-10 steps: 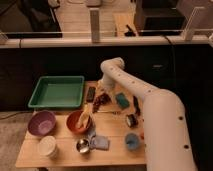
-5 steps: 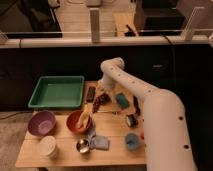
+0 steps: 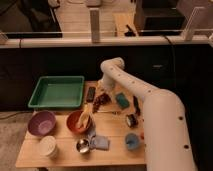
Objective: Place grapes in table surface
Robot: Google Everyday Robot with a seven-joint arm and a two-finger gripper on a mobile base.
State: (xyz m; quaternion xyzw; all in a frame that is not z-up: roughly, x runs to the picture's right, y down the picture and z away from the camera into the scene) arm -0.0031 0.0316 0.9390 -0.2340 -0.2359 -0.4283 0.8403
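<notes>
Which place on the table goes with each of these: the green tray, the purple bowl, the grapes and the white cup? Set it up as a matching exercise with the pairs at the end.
Things:
1. green tray
2. purple bowl
3. grapes
4. white cup

Places:
A. front left corner of the table
B. back left of the table
C. middle of the table, just under the gripper
D. left side, in front of the tray

Pairs: 1-B, 2-D, 3-C, 4-A

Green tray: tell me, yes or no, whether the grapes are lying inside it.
No: the grapes lie on the table surface right of the green tray, under the gripper.
</notes>
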